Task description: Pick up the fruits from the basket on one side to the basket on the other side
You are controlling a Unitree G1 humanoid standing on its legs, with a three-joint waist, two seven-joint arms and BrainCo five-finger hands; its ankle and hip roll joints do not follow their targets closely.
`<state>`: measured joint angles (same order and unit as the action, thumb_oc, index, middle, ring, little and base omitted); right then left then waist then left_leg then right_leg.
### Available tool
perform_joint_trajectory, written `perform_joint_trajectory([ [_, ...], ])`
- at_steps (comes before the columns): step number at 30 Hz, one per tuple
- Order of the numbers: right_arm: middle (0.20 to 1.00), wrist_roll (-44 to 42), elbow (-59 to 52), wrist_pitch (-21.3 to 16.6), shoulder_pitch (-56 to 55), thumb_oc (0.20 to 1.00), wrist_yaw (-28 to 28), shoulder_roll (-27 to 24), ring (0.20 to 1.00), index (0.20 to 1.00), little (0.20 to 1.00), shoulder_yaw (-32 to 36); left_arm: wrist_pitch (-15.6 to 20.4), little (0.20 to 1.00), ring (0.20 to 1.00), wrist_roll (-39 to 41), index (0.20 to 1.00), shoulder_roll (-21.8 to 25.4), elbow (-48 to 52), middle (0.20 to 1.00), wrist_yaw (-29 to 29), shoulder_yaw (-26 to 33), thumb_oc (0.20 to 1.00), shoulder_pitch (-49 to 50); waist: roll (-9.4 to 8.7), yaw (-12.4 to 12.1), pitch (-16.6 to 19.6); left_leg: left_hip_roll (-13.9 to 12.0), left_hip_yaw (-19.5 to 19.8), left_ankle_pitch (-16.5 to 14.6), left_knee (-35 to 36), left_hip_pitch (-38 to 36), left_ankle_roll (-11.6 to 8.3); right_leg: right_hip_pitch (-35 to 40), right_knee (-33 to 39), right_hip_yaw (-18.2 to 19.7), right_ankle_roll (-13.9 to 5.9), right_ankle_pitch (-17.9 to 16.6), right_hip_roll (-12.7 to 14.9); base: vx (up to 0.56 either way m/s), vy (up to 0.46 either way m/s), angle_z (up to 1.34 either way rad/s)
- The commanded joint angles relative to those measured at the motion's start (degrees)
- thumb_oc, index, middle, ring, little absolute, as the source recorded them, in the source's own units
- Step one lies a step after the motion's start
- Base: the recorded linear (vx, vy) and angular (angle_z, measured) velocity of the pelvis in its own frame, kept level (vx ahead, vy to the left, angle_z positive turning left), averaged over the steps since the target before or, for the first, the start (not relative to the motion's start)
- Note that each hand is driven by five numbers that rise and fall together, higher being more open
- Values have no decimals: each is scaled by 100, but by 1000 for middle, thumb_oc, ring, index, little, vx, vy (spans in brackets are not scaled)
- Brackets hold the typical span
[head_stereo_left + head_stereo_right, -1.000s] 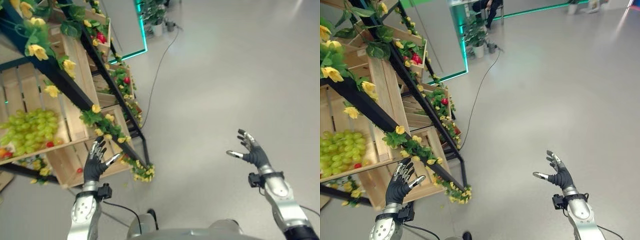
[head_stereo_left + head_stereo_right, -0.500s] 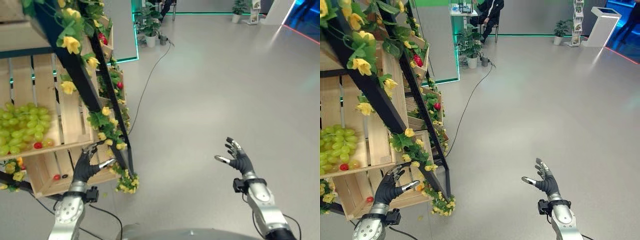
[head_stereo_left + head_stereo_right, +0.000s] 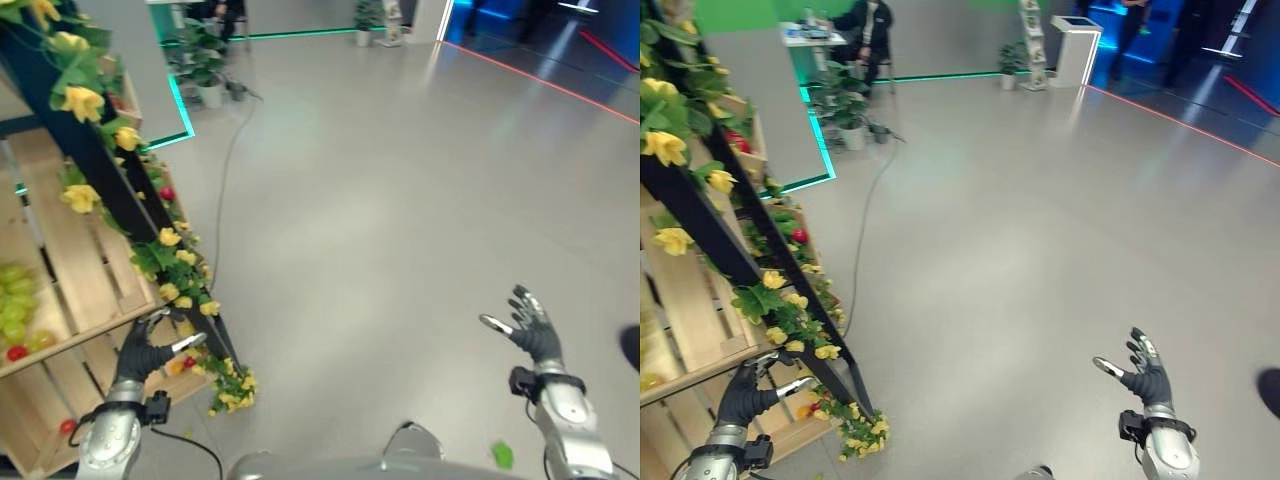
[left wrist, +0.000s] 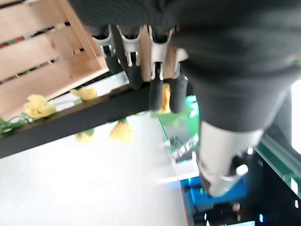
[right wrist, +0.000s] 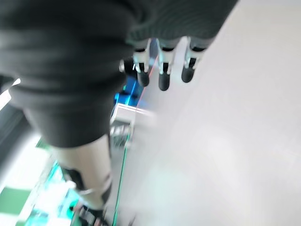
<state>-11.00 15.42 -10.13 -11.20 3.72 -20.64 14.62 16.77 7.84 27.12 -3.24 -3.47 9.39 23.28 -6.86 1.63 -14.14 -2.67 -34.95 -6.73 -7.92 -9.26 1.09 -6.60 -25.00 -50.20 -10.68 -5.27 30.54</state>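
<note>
From the head cameras, the left hand [image 3: 140, 350] hovers empty, fingers relaxed, beside the flower-trimmed shelf [image 3: 95, 160] whose wooden crates [image 3: 75, 270] hold green grapes [image 3: 12, 300] and red fruit [image 3: 15, 353]. The right hand [image 3: 1147, 378] hangs spread over bare floor [image 3: 380, 200]. The left wrist view shows loose fingers [image 4: 134, 70] near a crate, holding nothing; the right wrist view shows straight fingers [image 5: 163, 75].

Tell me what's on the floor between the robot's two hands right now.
Mostly bare grey floor. In the left eye view, only the flower garland at the rack's foot lies beside the left hand, then open floor to the right hand.
</note>
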Motion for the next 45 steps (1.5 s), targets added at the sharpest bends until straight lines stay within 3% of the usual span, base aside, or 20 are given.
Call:
perform_joint_trajectory([
  [1, 1000, 93, 19, -377, 354, 1000, 271, -465, 1000, 1000, 1000, 38, 590, 1000, 1000, 175, 1000, 1, 1162, 1000, 195, -432, 1000, -879, 374, 280, 504, 383, 452, -545, -73, -149, 169, 392, 616, -343, -432, -1317, 503, -75, -179, 34],
  [2, 1000, 94, 30, -382, 357, 1000, 274, -472, 1000, 1000, 1000, 43, 591, 1000, 1000, 182, 1000, -1, 1161, 1000, 196, -440, 1000, -883, 382, 261, 508, 385, 438, -533, -56, -154, 163, 381, 631, -328, -432, -1327, 492, -58, -266, 27],
  [3, 1000, 245, 72, -335, 381, 1000, 396, -624, 1000, 1000, 1000, 116, 604, 1000, 1000, 250, 1000, 72, 1215, 1000, 153, -531, 1000, -977, 439, 260, 571, 262, 179, -438, 54, -135, 65, 503, 754, -421, -432, -1497, 810, -46, -185, -5],
  [4, 1000, 252, 73, -331, 382, 1000, 402, -630, 1000, 1000, 1000, 126, 605, 1000, 1000, 249, 1000, 66, 1208, 1000, 147, -545, 1000, -990, 447, 242, 570, 266, 169, -431, 62, -137, 60, 491, 756, -407, -432, -1503, 809, -35, -315, -54],
  [7, 1000, 202, 269, -312, 365, 1000, 523, -793, 1000, 1000, 1000, 264, 621, 1000, 1000, 215, 1000, 127, 1250, 1000, 50, -826, 1000, -1276, 369, 358, 709, 150, -77, -527, -16, -194, 2, 484, 786, -145, -413, -1158, 541, 54, -273, -123],
  [15, 1000, 357, 117, -343, 334, 1000, 620, -987, 1000, 1000, 1000, 318, 602, 1000, 1000, 341, 1000, -55, 1137, 1000, -66, -1061, 1000, -1692, 637, 651, 744, -261, -398, -496, -130, -341, -255, 410, 752, 235, -264, -698, 380, 65, -258, -111],
  [18, 1000, 419, -2, -362, 428, 1000, 655, -1063, 1000, 1000, 1000, 267, 618, 1000, 1000, 472, 1000, -137, 1084, 1000, -109, -1012, 1000, -1784, 738, 652, 681, -502, -527, -560, -639, -338, -371, 460, 686, 216, -41, -279, 299, 66, -267, -81],
  [19, 1000, 365, -53, -386, 504, 1000, 655, -1066, 1000, 1000, 1000, 202, 630, 1000, 1000, 535, 1000, -162, 1045, 1000, -139, -988, 1000, -1850, 804, 570, 599, -811, -459, -263, -1267, -210, -614, 506, 722, 354, 201, 158, 59, 51, -307, -111],
  [20, 1000, 361, -49, -387, 514, 1000, 656, -1070, 1000, 1000, 1000, 204, 632, 1000, 1000, 537, 1000, -163, 1039, 1000, -139, -988, 1000, -1862, 823, 549, 588, -880, -467, -249, -1326, -192, -663, 498, 723, 361, 237, 203, 5, 80, -277, -141],
  [22, 1000, 360, -88, -408, 548, 1000, 651, -1095, 1000, 1000, 1000, 122, 617, 1000, 1000, 635, 1000, -203, 978, 1000, -202, -970, 1000, -1916, 900, 354, 485, -1033, 214, 426, -1895, 80, -1041, 582, 819, 570, 453, 514, -312, 103, -183, -153],
  [24, 1000, 336, -130, -375, 532, 1000, 637, -1064, 1000, 1000, 1000, 62, 582, 1000, 1000, 710, 1000, -315, 953, 1000, -217, -917, 1000, -1872, 838, 154, 410, -619, 1092, 156, -1825, 551, -1011, 699, 1131, 877, 470, 584, -522, 155, -155, -101],
  [25, 1000, 281, -119, -387, 528, 1000, 602, -1067, 1000, 1000, 1000, 67, 587, 1000, 1000, 679, 1000, -351, 936, 1000, -255, -903, 1000, -1885, 787, 91, 375, -492, 1345, 51, -1591, 759, -920, 730, 1230, 1002, 438, 554, -599, 136, -102, -69],
  [27, 1000, 252, -162, -411, 513, 1000, 597, -1095, 1000, 1000, 1000, 111, 604, 1000, 1000, 625, 1000, -364, 872, 1000, -315, -875, 1000, -1961, 750, 110, 317, -634, 1418, 19, -1160, 846, -792, 681, 1209, 1197, 368, 578, -682, 93, -29, -70],
  [29, 1000, 217, -161, -426, 521, 1000, 585, -1097, 1000, 1000, 1000, 99, 600, 1000, 1000, 557, 1000, -403, 826, 1000, -361, -901, 1000, -2030, 740, -40, 319, -306, 2018, 40, -912, 1162, -775, 723, 1298, 1499, 351, 608, -834, 204, -2, -58],
  [31, 1000, 228, -136, -472, 582, 1000, 560, -1066, 1000, 1000, 1000, -44, 601, 1000, 1000, 508, 1000, -482, 827, 1000, -394, -918, 1000, -2000, 731, -227, 328, 12, 2774, 356, -377, 1376, -750, 694, 1436, 1887, 395, 571, -1075, 208, 20, -93],
  [34, 1000, 264, -82, -488, 684, 1000, 521, -1098, 1000, 1000, 1000, -218, 603, 1000, 1000, 507, 1000, -553, 752, 1000, -387, -971, 1000, -1987, 774, -374, 276, -33, 3591, 862, 170, 1621, -878, 731, 1563, 2438, 353, 623, -1355, 187, 60, -135],
  [37, 1000, 287, -65, -495, 955, 1000, 465, -1139, 1000, 1000, 1000, -472, 620, 1000, 1000, 484, 1000, -501, 732, 1000, -377, -979, 1000, -1998, 836, -482, 291, 62, 4384, 1055, 493, 1714, -928, 710, 1780, 2970, 312, 602, -1621, 134, 85, -130],
  [39, 1000, 324, -98, -487, 1010, 1000, 416, -1125, 1000, 1000, 1000, -557, 629, 1000, 1000, 505, 1000, -513, 730, 1000, -364, -960, 1000, -1991, 835, -470, 313, 110, 4496, 1002, 505, 1666, -916, 680, 1877, 3157, 298, 566, -1697, 84, 133, -129],
  [40, 1000, 394, -173, -484, 1073, 1000, 305, -1060, 1000, 1000, 1000, -724, 619, 1000, 1000, 607, 1000, -557, 689, 1000, -278, -938, 1000, -1993, 795, -448, 368, 221, 4583, 792, 445, 1551, -803, 600, 2118, 3568, 248, 435, -1844, 139, 243, -109],
  [45, 1000, 411, -222, -452, 1047, 1000, 199, -841, 1000, 1000, 1000, -823, 593, 1000, 1000, 587, 1000, -395, 721, 1000, -193, -890, 1000, -1948, 552, -351, 419, 287, 3852, 622, 497, 1420, -535, 375, 2595, 3967, 66, -32, -1859, 75, 239, -164],
])
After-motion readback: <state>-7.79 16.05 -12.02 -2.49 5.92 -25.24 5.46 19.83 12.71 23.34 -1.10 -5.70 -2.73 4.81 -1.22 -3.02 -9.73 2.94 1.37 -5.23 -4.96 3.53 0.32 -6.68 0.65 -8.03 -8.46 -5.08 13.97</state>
